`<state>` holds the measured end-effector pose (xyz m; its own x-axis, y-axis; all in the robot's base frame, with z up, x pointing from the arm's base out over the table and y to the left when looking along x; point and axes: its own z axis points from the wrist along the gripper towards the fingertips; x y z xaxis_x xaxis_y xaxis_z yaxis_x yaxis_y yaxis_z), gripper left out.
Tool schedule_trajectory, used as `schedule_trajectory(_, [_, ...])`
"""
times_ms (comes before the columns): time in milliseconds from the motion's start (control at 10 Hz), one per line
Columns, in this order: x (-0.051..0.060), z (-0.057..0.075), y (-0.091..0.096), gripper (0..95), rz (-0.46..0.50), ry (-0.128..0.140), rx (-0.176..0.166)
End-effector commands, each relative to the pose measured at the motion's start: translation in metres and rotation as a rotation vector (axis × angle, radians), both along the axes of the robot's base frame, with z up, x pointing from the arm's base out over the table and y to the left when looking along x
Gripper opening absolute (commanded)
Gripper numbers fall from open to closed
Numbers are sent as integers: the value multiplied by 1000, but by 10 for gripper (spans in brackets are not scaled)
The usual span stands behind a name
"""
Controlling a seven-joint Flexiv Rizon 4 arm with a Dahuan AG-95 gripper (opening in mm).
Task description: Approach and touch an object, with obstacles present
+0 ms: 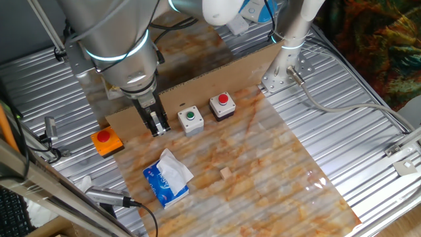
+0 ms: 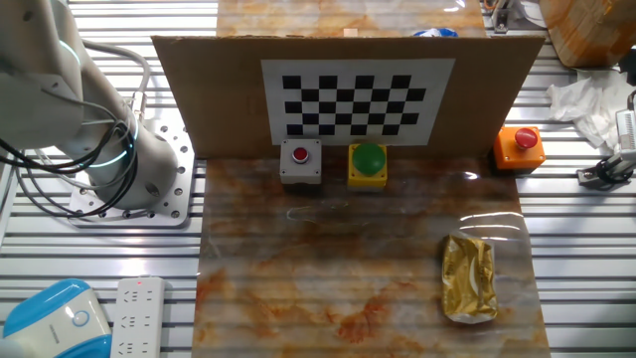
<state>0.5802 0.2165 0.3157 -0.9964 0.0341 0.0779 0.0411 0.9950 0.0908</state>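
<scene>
In one fixed view my gripper (image 1: 157, 125) points down at the marble board, its fingers close together and holding nothing. It is just left of a pale box with a green button (image 1: 191, 119). A white box with a red button (image 1: 222, 105) stands right of that. An orange box with a red button (image 1: 106, 140) sits to the gripper's left. The other fixed view shows the red button box (image 2: 300, 161), the green button (image 2: 368, 162) and the orange box (image 2: 519, 147). The gripper is out of that view.
A blue tissue pack (image 1: 168, 178) and a small wooden cube (image 1: 226, 173) lie in front of the gripper. A cardboard sheet (image 1: 217, 76) stands behind the buttons, with a checkerboard (image 2: 353, 99) on it. A gold foil bag (image 2: 469, 278) lies on the board. The arm's base (image 2: 109, 149) stands at the left.
</scene>
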Motion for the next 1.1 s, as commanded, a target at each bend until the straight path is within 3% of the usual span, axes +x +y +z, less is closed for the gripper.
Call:
schedule_trajectory(100, [0,0,0,0,-19,4,-12])
schedule_trajectory(600, [0,0,0,0,-42,-14,-64])
schedule_trajectory(1100, [0,0,0,0,-38,-6,-115])
